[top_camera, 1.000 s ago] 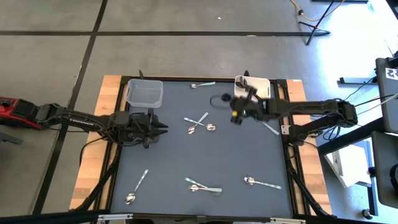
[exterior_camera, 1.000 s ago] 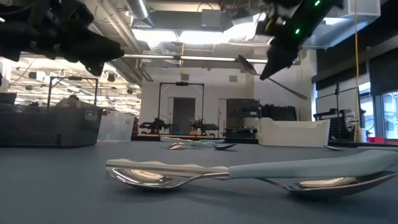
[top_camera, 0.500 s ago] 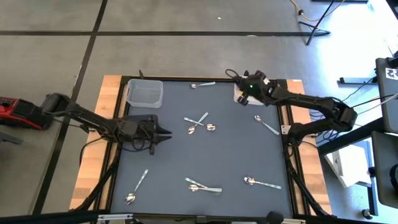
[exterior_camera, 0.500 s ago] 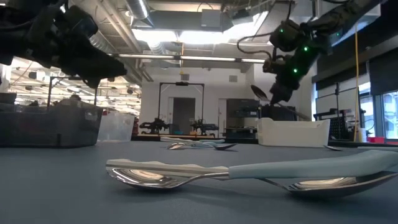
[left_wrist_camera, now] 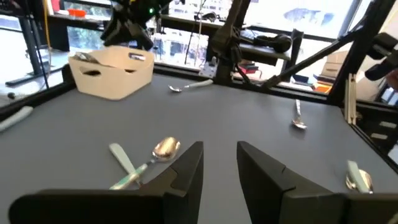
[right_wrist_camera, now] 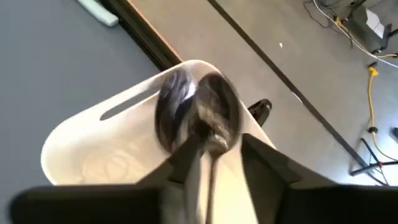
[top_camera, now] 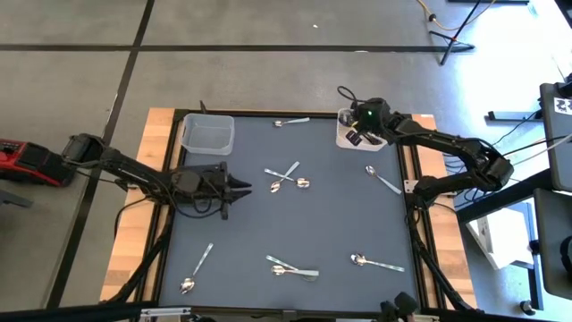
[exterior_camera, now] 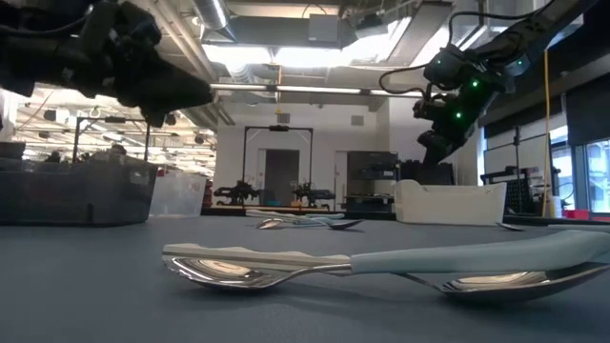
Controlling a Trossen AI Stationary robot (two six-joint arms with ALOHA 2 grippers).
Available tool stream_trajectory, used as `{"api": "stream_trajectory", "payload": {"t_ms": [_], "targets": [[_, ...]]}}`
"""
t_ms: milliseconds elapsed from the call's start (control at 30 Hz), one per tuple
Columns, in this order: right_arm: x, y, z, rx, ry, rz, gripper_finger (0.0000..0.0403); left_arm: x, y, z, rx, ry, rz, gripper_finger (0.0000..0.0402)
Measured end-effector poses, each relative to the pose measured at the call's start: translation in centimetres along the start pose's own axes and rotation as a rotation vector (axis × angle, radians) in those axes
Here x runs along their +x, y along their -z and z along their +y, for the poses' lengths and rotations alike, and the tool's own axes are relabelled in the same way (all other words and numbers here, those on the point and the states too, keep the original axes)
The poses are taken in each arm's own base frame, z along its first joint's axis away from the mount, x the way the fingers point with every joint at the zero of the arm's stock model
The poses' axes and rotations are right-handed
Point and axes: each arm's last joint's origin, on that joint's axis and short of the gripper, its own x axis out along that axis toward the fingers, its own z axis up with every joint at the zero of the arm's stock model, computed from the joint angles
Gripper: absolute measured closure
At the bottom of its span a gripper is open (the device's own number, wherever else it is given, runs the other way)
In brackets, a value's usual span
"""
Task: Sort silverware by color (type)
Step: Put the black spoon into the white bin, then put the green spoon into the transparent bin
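Observation:
My right gripper (top_camera: 357, 136) hangs over the white bin (top_camera: 381, 117) at the table's far right corner, its fingers apart. A dark spoon (right_wrist_camera: 211, 109) shows blurred between and ahead of the fingers, bowl over the bin's inside (right_wrist_camera: 93, 149). My left gripper (top_camera: 242, 188) is open and empty at mid-left, pointing toward the right edge at two crossed silver spoons (top_camera: 288, 176). In the left wrist view (left_wrist_camera: 221, 158) one of these spoons (left_wrist_camera: 165, 148) lies on the mat just ahead of the fingers. My right gripper: the dark spoon's handle (right_wrist_camera: 206, 158) runs between the two fingers, and a gap shows between it and one finger (right_wrist_camera: 264, 165). I cannot tell whether the other finger touches it. The spoon points away from the gripper into the white bin.
A clear plastic bin (top_camera: 207, 133) stands at the far left corner. Silver spoons lie flat on the dark mat: one at the far edge (top_camera: 290, 122), one at the right (top_camera: 382, 179), and several near the front (top_camera: 290, 267), (top_camera: 375, 263), (top_camera: 197, 269).
My right gripper has carried the dark spoon from the mat's middle toward the far right corner and gone down over the white bin; the spoon hung below it half a second ago. My left gripper has reached a little toward the right edge, nearer the crossed spoons.

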Motion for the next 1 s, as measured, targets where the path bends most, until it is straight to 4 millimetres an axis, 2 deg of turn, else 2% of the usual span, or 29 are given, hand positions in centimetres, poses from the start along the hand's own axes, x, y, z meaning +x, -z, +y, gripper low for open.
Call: {"api": "stream_trajectory", "payload": {"t_ms": [133, 233, 333, 433, 567, 700, 900, 1000], "targets": [[0.0, -0.5, 0.0, 0.010, -0.009, -0.050, 0.0237, 0.6, -1.0, 0.3, 0.067, -0.026, -0.018, 0.0310], [-0.2, -1.4, 0.1, 0.047, -0.118, -0.172, 0.0215, 1.0, -1.8, 0.7, 0.112, -0.059, -0.034, 0.0310], [-0.6, -2.6, 0.6, 0.067, -0.332, -0.339, 0.0207, 1.3, -2.6, 1.2, 0.092, -0.093, -0.063, 0.0310], [-1.3, -3.5, 2.0, 0.015, -0.498, -0.507, 0.0206, 1.6, -3.1, 1.9, 0.060, -0.129, -0.080, 0.0310], [-2.2, -3.7, 4.1, -0.047, -0.559, -0.667, 0.0205, 2.1, -3.8, 2.9, 0.087, -0.172, -0.090, 0.0309], [-3.0, -3.9, 5.9, -0.118, -0.592, -0.738, 0.0205, 3.9, -4.4, 4.4, 0.109, -0.159, -0.053, 0.0291], [-3.4, -3.8, 7.1, -0.186, -0.599, -0.736, 0.0205, 8.4, -3.8, 7.0, 0.144, -0.186, 0.228, 0.0238], [-3.4, -3.8, 7.1, -0.189, -0.605, -0.746, 0.0205, 10.3, -3.1, 8.1, 0.134, -0.223, 0.409, 0.0226]]}}
